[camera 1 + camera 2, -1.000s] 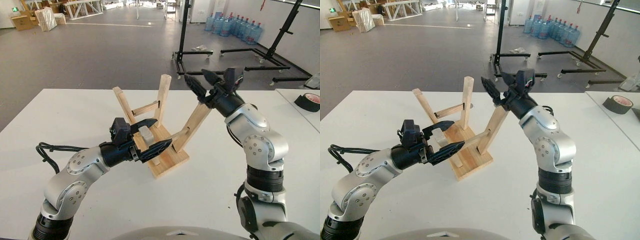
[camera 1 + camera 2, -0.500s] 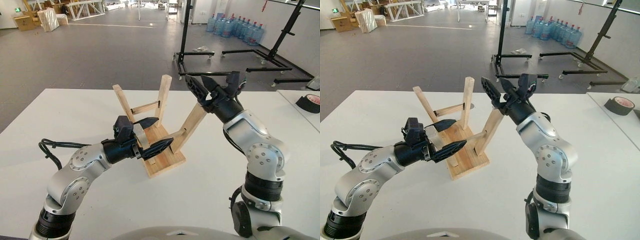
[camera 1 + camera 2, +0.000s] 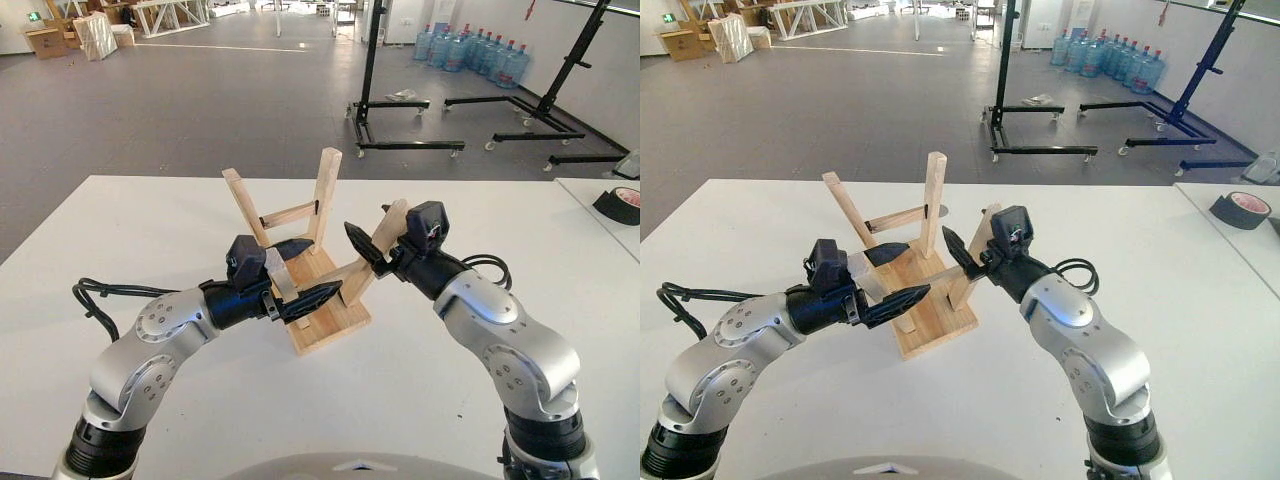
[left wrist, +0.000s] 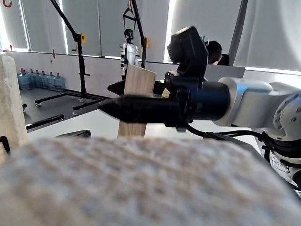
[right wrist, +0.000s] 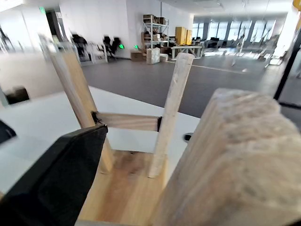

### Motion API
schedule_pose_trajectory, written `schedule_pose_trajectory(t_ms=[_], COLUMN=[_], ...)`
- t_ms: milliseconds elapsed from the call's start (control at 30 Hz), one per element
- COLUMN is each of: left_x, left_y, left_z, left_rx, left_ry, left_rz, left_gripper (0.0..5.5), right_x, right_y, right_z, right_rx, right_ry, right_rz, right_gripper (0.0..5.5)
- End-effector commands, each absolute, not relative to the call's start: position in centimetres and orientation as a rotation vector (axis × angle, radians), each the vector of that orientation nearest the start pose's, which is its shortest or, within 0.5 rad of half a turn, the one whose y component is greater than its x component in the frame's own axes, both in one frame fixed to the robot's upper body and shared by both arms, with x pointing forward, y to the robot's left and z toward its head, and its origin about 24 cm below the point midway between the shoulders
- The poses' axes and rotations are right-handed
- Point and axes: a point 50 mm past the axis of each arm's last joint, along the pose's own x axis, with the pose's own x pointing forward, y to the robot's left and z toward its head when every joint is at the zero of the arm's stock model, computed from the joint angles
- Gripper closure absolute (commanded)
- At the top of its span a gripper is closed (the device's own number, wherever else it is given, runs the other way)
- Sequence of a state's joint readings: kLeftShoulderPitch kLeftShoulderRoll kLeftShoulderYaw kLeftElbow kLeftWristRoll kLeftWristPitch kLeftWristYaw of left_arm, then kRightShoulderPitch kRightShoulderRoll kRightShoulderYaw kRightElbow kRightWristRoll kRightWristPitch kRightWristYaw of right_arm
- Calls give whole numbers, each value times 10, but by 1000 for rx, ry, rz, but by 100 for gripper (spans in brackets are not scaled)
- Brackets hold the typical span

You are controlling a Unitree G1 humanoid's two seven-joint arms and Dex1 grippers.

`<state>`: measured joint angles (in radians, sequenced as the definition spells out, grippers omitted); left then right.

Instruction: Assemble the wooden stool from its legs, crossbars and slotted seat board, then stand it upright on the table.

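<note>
The stool (image 3: 312, 262) sits upside down at the centre of the frame, its seat board (image 3: 335, 318) flat on the white counter (image 3: 140, 225) and its legs pointing up. A crossbar (image 3: 289, 214) joins the two far legs. All parts look fitted, so the step in hand seems to be taking hold for the flip.

The left gripper (image 3: 322, 267) lies low at the centre left, jaws spread wide either side of the near short leg (image 3: 279, 277) and not closed on it. The right gripper (image 3: 368, 238) straddles the slanted leg (image 3: 382, 240) at the centre right; I cannot tell whether its jaws press on the wood.

Next, both grips need to be firm, then both arms must turn the stool over together without levering a leg loose.

The containers are blue water jugs (image 3: 470, 55) on the floor at the upper right and cardboard boxes at the far upper left; how full they are can't be made out.
</note>
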<state>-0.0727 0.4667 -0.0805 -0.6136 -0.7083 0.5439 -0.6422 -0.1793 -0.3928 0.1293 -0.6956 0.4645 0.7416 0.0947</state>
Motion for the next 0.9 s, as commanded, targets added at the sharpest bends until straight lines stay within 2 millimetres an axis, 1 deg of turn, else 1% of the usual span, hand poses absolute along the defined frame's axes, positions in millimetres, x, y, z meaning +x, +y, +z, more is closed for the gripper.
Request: schedule_pose_trajectory(t_ms=[33,67,133,167,267,333,400,533,633,700,767,833,900], left_x=[211,212,217,219,221,224,225,224,225,225,223,220,216], left_y=[115,113,111,111,113,112,112,108,106,106,111,121,130], left_z=[154,153,150,148,137,132,127,124,121,118,117,112,105], left_rx=[-130,-129,-136,-124,-77,-70,-55,-54,-54,-47,-31,-12,3], left_ry=[-54,-50,-27,-9,40,58,76,80,91,105,119,145,176], left_rz=[-1158,-1161,-1170,-1171,-1166,-1155,-1152,-1161,-1182,-1195,-1194,-1174,-1147], left_gripper=[110,110,110,110,110,110,110,110,110,110,110,110,110], right_x=[231,231,230,230,228,219,217,214,215,220,225,228,234], right_y=[-101,-99,-92,-89,-82,-76,-74,-70,-66,-68,-77,-92,-111], right_z=[157,155,157,158,155,151,149,145,142,139,134,131,126], right_rx=[-148,-143,-36,-13,29,8,8,95,129,127,96,54,-17], right_ry=[-25,-14,1,4,49,104,151,242,266,274,270,245,217], right_rz=[686,702,767,799,909,1054,1142,1255,1266,1237,1174,1081,956], right_gripper=[144,144,144,144,144,144,144,144,144,144,144,144,144])
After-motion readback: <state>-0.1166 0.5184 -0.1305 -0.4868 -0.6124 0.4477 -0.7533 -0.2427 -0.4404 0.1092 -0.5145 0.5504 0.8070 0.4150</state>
